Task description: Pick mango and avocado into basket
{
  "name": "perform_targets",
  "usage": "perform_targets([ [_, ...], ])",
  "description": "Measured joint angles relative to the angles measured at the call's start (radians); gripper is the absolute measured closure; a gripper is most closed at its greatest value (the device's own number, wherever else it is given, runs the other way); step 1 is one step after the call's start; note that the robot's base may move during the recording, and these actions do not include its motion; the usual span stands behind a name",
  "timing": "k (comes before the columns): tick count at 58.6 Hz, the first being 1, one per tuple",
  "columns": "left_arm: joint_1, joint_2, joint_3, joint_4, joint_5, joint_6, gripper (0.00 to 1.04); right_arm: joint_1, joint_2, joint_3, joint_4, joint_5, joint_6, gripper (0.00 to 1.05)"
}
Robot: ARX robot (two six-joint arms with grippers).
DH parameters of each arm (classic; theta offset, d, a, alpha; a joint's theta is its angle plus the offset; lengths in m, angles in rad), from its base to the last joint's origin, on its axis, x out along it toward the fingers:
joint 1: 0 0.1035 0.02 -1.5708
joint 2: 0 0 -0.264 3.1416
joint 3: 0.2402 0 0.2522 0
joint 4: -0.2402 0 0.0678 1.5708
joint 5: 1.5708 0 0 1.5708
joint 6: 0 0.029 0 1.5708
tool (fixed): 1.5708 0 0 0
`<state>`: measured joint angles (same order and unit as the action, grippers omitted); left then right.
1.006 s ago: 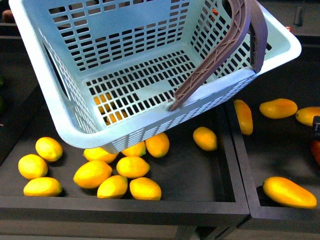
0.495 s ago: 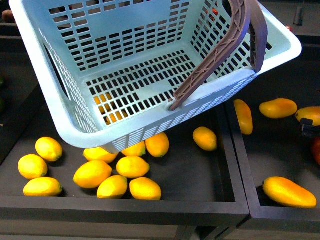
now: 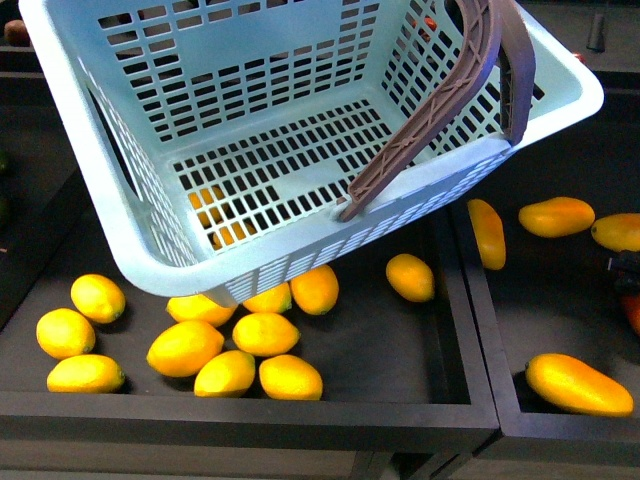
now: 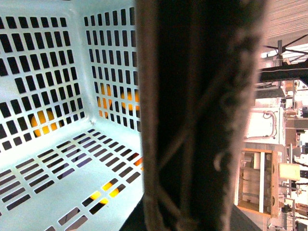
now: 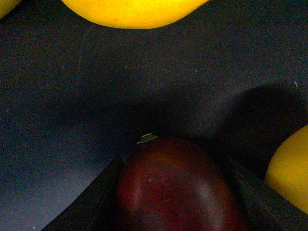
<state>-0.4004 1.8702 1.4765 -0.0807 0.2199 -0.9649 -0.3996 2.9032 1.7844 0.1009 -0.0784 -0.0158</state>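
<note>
The right gripper (image 5: pixel 172 163) has jaws spread around a smooth dark red fruit (image 5: pixel 178 197); a yellow-orange oblong mango (image 5: pixel 288 173) lies near. Farther, the slotted light teal plastic basket (image 3: pixel 140 250) hangs tilted over small yellow lemons (image 3: pixel 265 333); left gripper unseen.

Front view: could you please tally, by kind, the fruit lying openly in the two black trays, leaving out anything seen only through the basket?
Short yellow oval fruits, left tray: 11
Long mangoes, right tray: 4
Dark red fruit, right tray: 1
Total: 16
Fruit glimpsed through the basket slots is not counted.
</note>
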Motion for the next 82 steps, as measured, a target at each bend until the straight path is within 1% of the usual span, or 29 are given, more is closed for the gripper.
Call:
perform_targets([
  [8,0.0,0.0,0.0,0.0,0.0,0.0,0.99,-0.015,-0.037,-0.066,0.018,-0.043,0.042,0.49],
  [19,0.0,0.0,0.0,0.0,0.0,0.0,0.99,-0.034,-0.163,-0.214,0.096,-0.134,0.084,0.49],
  [26,0.0,0.0,0.0,0.0,0.0,0.0,0.99,-0.048,-0.302,-0.322,0.154,-0.219,0.13,0.49],
  [31,0.0,0.0,0.0,0.0,0.0,0.0,0.99,-0.059,-0.48,-0.428,0.204,-0.313,0.198,0.49],
  [37,0.0,0.0,0.0,0.0,0.0,0.0,0.99,-0.058,-0.666,-0.541,0.252,-0.371,0.26,0.49],
  [42,0.0,0.0,0.0,0.0,0.0,0.0,0.99,-0.039,-0.799,-0.631,0.301,-0.403,0.348,0.49],
  [45,0.0,0.0,0.0,0.0,0.0,0.0,0.99,-0.017,-0.862,-0.668,0.33,-0.416,0.409,0.49],
  [49,0.0,0.0,0.0,0.0,0.0,0.0,0.99,0.035,-0.94,-0.708,0.378,-0.419,0.514,0.49],
  [56,0.0,0.0,0.0,0.0,0.0,0.0,0.99,0.116,-1.004,-0.735,0.404,-0.401,0.595,0.49],
  [63,0.0,0.0,0.0,0.0,0.0,0.0,0.99,0.219,-1.043,-0.743,0.418,-0.371,0.671,0.49],
  [71,0.0,0.0,0.0,0.0,0.0,0.0,0.99,0.319,-1.05,-0.732,0.411,-0.33,0.719,0.49],
  [76,0.001,0.0,0.0,0.0,-0.003,0.0,0.99,0.386,-1.04,-0.681,0.378,-0.294,0.721,0.49],
  [82,0.0,0.0,0.0,0.0,0.0,0.0,0.99,0.444,-1.021,-0.63,0.354,-0.267,0.712,0.49],
])
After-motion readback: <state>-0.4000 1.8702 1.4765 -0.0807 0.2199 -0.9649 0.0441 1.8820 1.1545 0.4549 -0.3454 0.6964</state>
